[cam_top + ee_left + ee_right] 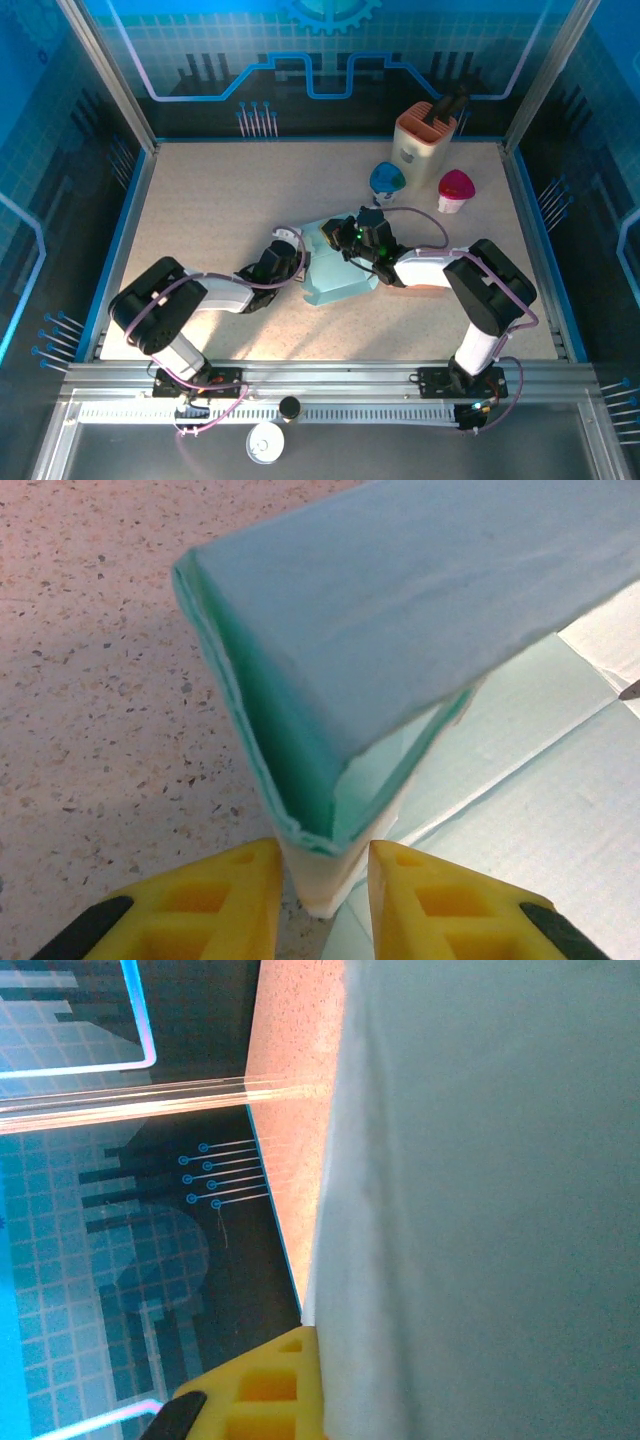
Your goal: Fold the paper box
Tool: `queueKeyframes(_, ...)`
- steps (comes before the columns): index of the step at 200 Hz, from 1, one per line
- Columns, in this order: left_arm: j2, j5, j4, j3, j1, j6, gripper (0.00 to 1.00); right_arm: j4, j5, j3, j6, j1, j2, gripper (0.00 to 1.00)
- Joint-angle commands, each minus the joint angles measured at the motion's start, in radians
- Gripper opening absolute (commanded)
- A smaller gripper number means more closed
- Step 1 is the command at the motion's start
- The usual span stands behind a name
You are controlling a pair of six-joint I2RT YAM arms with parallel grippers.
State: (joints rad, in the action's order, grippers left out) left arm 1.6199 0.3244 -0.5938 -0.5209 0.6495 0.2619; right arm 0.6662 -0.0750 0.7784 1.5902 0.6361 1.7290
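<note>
The paper box (338,275) is pale teal card, partly folded, lying at the middle of the table. My left gripper (292,262) is at its left edge. In the left wrist view a raised, doubled corner of the paper box (330,730) stands between the yellow fingers (215,905), and my left gripper (325,868) is part open around it. My right gripper (352,238) is at the box's far edge. In the right wrist view a flap of the paper box (480,1200) lies flat against the one yellow finger (262,1392) that shows; the other finger is hidden behind the card.
At the back right stand an orange-and-white holder (425,135), a blue cup (386,180) and a magenta-topped cup (455,190). The blue cup is close behind my right gripper. Speckled table (210,210) stretches open to the left and far side.
</note>
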Motion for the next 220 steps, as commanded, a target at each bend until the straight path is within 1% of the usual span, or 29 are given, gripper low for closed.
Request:
queueKeyframes(1,0.036,0.005,-0.075,0.004,-0.010,-0.007,0.29,-0.068,0.011,-0.007,0.010,-0.009,0.007,0.00)
queueKeyframes(18,0.052,0.008,-0.091,0.001,-0.009,-0.007,0.27,-0.068,0.009,-0.006,0.011,-0.008,0.008,0.00)
queueKeyframes(55,0.069,0.035,-0.123,-0.005,-0.009,-0.003,0.28,-0.072,0.003,-0.008,0.016,-0.006,0.009,0.00)
queueKeyframes(103,0.092,0.058,-0.165,-0.015,-0.008,-0.001,0.26,-0.081,0.004,-0.011,0.023,-0.005,0.012,0.00)
queueKeyframes(139,0.108,0.089,-0.157,-0.031,0.010,0.004,0.17,-0.075,0.007,-0.011,0.029,-0.003,0.018,0.00)
queueKeyframes(177,0.106,0.151,-0.126,-0.047,0.041,0.017,0.10,-0.075,0.018,-0.010,0.031,0.004,0.014,0.00)
queueKeyframes(193,0.107,0.196,-0.079,-0.069,0.059,0.030,0.08,-0.073,0.024,-0.013,0.034,0.007,0.012,0.00)
queueKeyframes(212,0.106,0.275,-0.026,-0.091,0.083,0.058,0.03,-0.057,0.036,-0.021,0.044,0.014,0.012,0.00)
queueKeyframes(220,0.104,0.303,-0.004,-0.097,0.090,0.080,0.02,-0.049,0.039,-0.022,0.051,0.016,0.011,0.00)
